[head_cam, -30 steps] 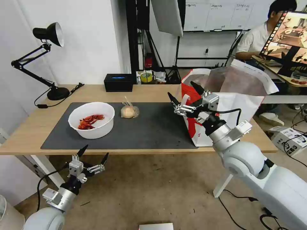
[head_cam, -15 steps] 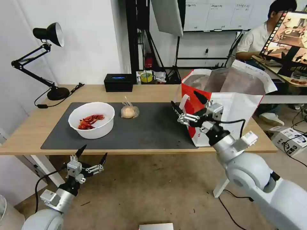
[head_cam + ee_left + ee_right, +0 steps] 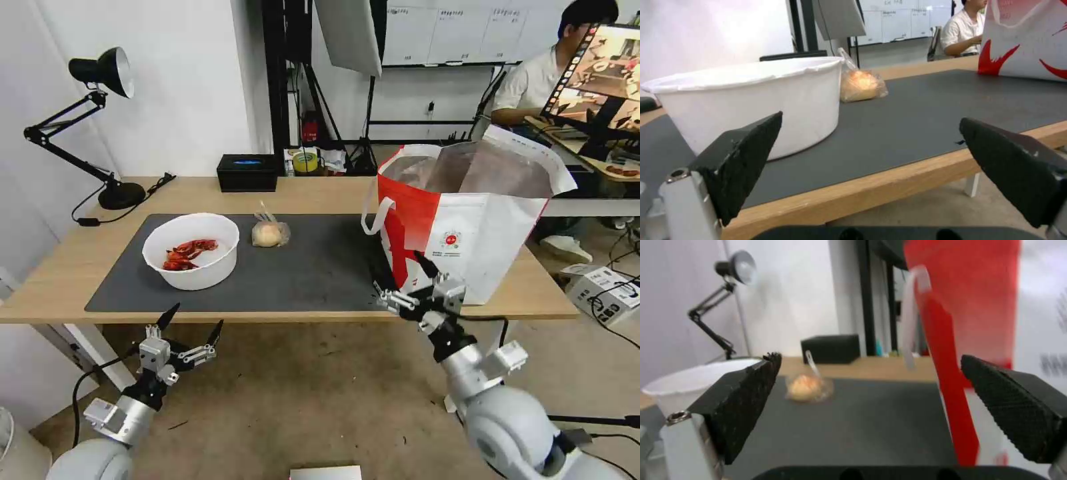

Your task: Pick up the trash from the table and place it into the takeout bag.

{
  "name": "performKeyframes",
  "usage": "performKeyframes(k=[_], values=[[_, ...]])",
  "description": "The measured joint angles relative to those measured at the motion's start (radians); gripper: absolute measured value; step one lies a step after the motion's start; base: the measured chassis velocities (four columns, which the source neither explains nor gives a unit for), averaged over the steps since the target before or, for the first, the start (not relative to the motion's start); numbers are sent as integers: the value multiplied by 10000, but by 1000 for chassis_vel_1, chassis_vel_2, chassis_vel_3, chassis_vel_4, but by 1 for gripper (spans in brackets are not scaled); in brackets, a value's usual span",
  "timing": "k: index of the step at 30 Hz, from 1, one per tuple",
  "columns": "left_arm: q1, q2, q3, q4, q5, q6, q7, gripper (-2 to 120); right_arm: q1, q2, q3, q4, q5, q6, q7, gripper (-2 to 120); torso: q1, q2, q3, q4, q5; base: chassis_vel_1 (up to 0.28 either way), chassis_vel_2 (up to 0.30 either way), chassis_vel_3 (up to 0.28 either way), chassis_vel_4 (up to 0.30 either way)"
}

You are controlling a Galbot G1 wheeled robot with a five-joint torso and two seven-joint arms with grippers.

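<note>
Presently, items and risks as they stand:

Table [image 3: 80, 267]: light wood, a dark mat [image 3: 300, 267] over its middle.

Bowl [image 3: 191, 249]: white, round, red shells inside, on the mat's left part, near the front edge. Risk: thin rim and wide body. A pinch on one side may tip it and spill the shells on the way across.

Bun [image 3: 270, 234]: beige, in a clear bag with a twisted top, just beside the bowl on its right, apart from it. Risk: the slippery film may slide out of a shallow pinch, or only the twisted top gets caught and the bun swings.

Bag [image 3: 467, 227]: red and white, foil-lined, standing open at the mat's right end, one white strap hanging on its left face. Risk: soft walls. A gripper or the bowl knocking the rim could fold the mouth shut or push the bag over. The strap could snag a finger.

Left gripper [image 3: 193, 327]: fingers apart, empty, just off the table's front edge and a little above the top, in front of the bowl. Risk: going forward from here, it could strike the bowl.

Right gripper [image 3: 403, 276]: fingers apart, empty, at the front edge by the bag's lower left corner. Risk: so near the bag that a sideways move would shove it.

Black box [image 3: 247, 172]: at the back of the table; not trash.
</note>
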Motion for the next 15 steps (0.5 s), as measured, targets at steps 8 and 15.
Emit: performKeyframes(k=[8, 15], values=[[51, -53, 7, 13, 5, -86, 19, 100, -1090, 599, 143, -300, -681, 325, 56, 100, 0, -1, 0, 0, 0, 0, 0, 0, 0], [82, -166, 2, -2, 93, -116, 22, 100, -1505, 752, 191, -440, -847, 407, 143, 100, 0, 0, -1, 0, 0, 0, 0, 0, 0]])
